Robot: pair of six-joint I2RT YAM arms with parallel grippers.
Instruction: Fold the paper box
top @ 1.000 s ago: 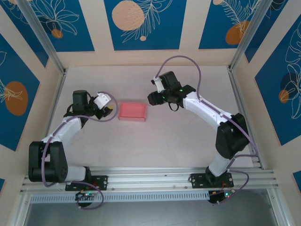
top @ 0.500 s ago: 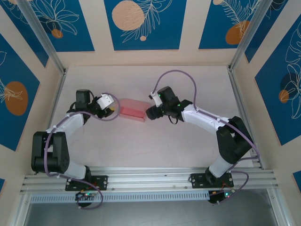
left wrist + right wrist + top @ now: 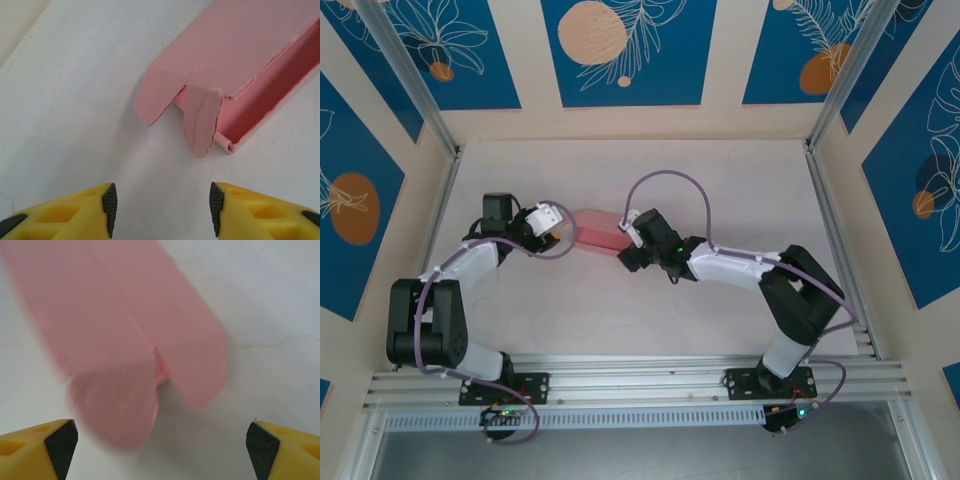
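Note:
The paper box is a pink, partly folded long box lying on the white table between my two grippers. In the left wrist view the paper box has its long side open, and two rounded end flaps hang loose just ahead of my left gripper, which is open and holds nothing. In the right wrist view the box's other end shows two rounded flaps spread apart. They lie just ahead of my right gripper, whose jaws stand wide open and apart from the card. From above, the left gripper and the right gripper flank the box.
A white tabletop stretches round the box, bounded by metal posts and cream-and-blue walls. The arm bases are bolted to a rail at the near edge.
My right arm swung left and lower toward the box's right end, and its jaws opened wider. My left gripper edged up to the box's left end. The box shifted slightly left.

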